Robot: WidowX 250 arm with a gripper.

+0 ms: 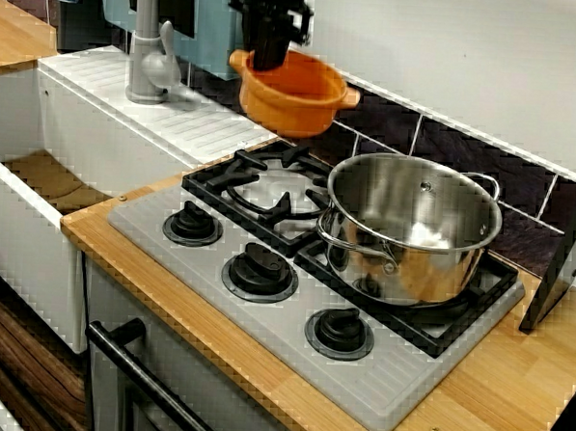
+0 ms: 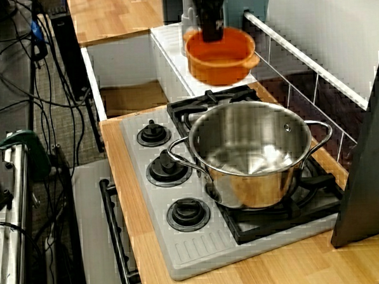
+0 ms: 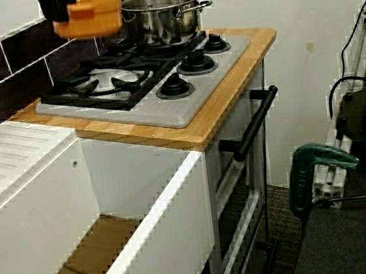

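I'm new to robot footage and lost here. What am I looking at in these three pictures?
This is a small kitchen with one robot arm. Its dark gripper reaches down and pinches the rim of an orange bowl, holding it in the air by the back corner of the stove. A steel pot stands on the burner away from the sink and tap. One picture looks from the front, one from higher at the pot's end, one low from the sink's end.
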